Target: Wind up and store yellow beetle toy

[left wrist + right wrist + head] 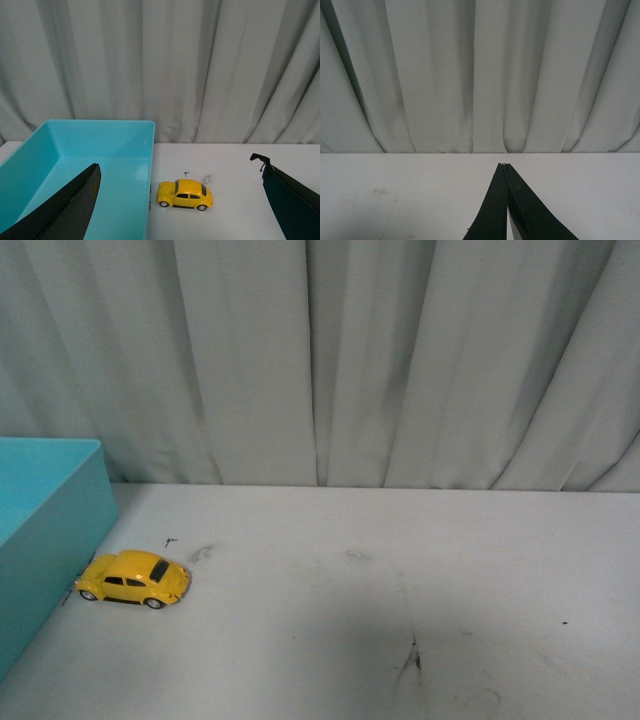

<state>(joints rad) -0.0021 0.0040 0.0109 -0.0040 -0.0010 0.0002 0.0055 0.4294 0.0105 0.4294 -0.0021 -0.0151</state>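
Toy (133,579) beside bin (45,540), left pincer (176,162) agape

**Robot test bench behind a curtain**

Looks like a lab setup. Closed off across the upper half of the frame by a pale grey pleated curtain (400,360). Below, a plain white tabletop (420,560), scuffed with dark marks. Turquoise plastic bin (40,510) at far left. Black robot right hand (504,166) over the same tabletop.

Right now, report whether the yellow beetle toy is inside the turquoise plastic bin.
Out. The yellow beetle toy stands on the white table beside the turquoise bin.
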